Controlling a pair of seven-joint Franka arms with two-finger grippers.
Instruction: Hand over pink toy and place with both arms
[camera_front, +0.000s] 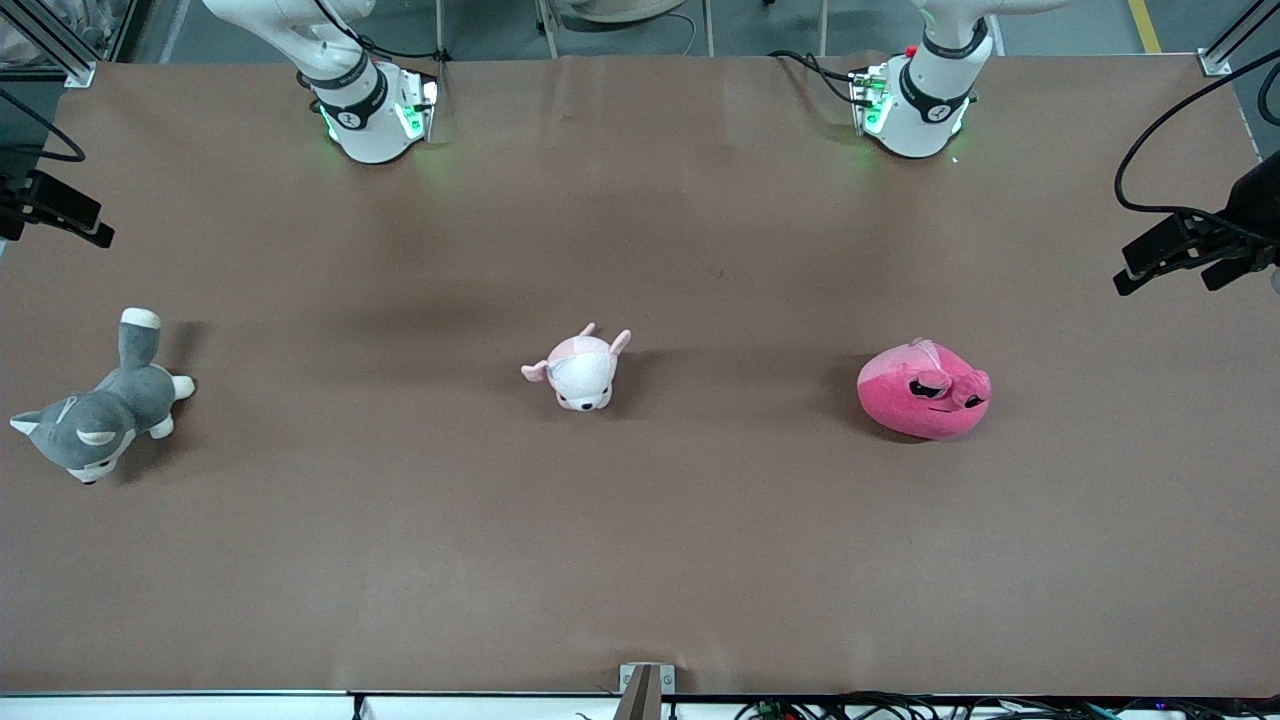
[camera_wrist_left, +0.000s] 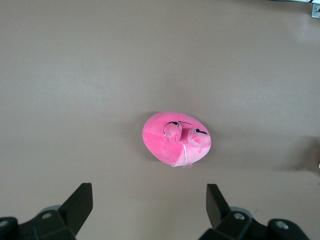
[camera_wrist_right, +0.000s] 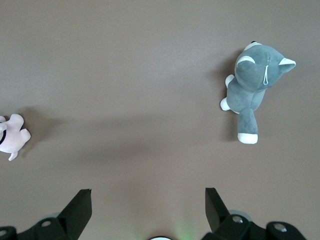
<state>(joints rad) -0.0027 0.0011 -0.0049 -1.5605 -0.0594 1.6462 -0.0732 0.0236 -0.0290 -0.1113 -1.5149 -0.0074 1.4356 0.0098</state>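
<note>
Lying on tabletop (camera_front: 640, 560) toward left arm's end: pink toy (camera_front: 923, 391), untouched. Left end effector (camera_wrist_left: 149, 202) spread, high over it. Right end effector (camera_wrist_right: 148, 202) spread, seemingly over bare tabletop near grey cat plush (camera_wrist_right: 255, 90)

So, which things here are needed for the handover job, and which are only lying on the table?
Needed: pink toy, left gripper, right gripper, both open above the table.
Only lying about: pale pink-and-white plush, grey-and-white plush.

Brown table (camera_front: 640, 560): grey plush (camera_front: 100, 410), pale pink plush (camera_front: 582, 370), pink toy (camera_front: 922, 390).
</note>
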